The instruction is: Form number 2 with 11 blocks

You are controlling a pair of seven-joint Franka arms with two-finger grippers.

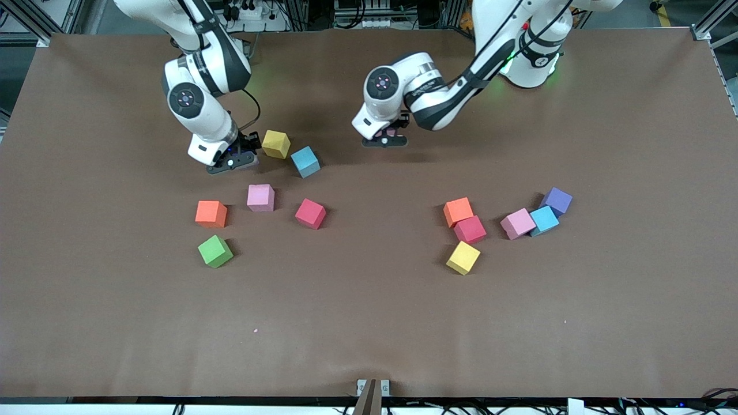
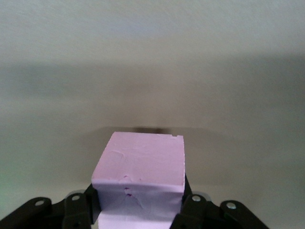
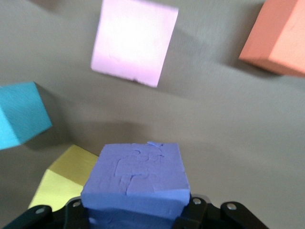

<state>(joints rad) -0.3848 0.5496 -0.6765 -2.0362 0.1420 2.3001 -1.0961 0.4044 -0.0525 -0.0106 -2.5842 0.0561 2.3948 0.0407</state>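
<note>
Pick phase, no number 2 formed yet. Right gripper (image 1: pixel 232 163) clamps purple block (image 3: pixel 136 179) beside yellow cube (image 1: pixel 276 144); left gripper (image 1: pixel 385 140) grips pink block (image 2: pixel 140 174) over mid-table. Next: place both.

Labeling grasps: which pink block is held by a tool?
The pink block clamped in the left tool, over bare table. The other two pink blocks lie loose on the table.

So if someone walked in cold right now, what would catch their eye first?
Both arms already hold a cube: the left gripper has its jaws shut on a pink cube over bare table, and the right gripper grips a purple cube beside the yellow cube. The other cubes lie loose in two clusters; no digit is started.
</note>
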